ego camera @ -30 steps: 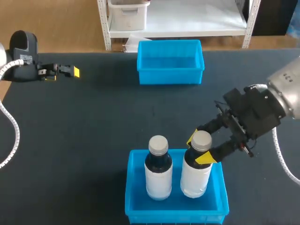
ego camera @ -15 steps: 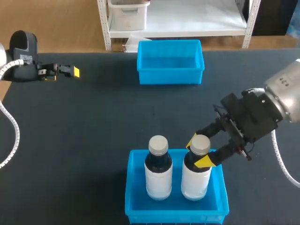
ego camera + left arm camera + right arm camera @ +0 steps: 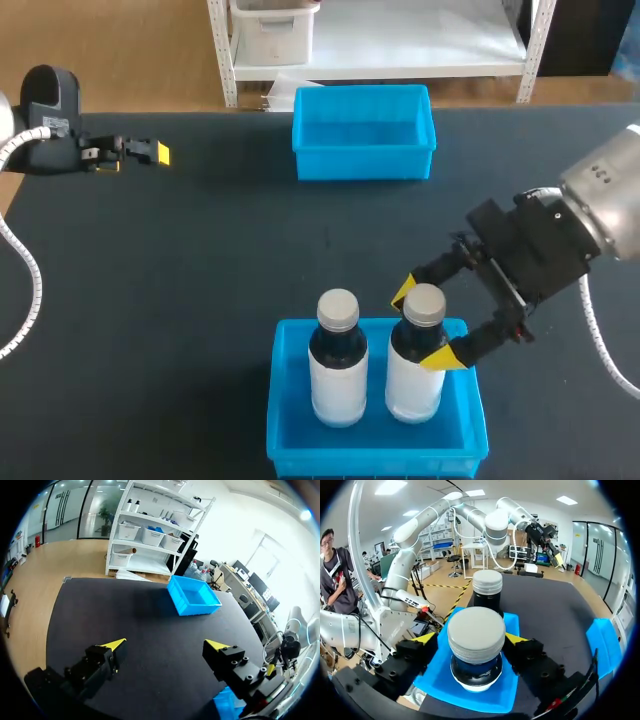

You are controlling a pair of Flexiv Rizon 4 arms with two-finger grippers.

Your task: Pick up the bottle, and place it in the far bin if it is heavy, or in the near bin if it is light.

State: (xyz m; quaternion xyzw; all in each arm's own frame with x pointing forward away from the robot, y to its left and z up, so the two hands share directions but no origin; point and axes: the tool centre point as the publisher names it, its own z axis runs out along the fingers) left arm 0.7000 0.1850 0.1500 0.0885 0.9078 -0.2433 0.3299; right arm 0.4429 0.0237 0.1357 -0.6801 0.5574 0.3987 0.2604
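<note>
At the upper left of the head view, locate the left gripper above the dark table. Its fingers stand wide apart.

At the upper centre, find the far bin.

At the lower centre, the near bin holds two upright bottles side by side: the left bottle and the right bottle.

Entering from the right edge, the right gripper straddles the right bottle's neck. Its fingers are spread, flanking the cap without clamping it.

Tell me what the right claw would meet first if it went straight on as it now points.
Likely the bottle between the right claw's open fingers, in the near bin; the other bottle stands behind it.
</note>
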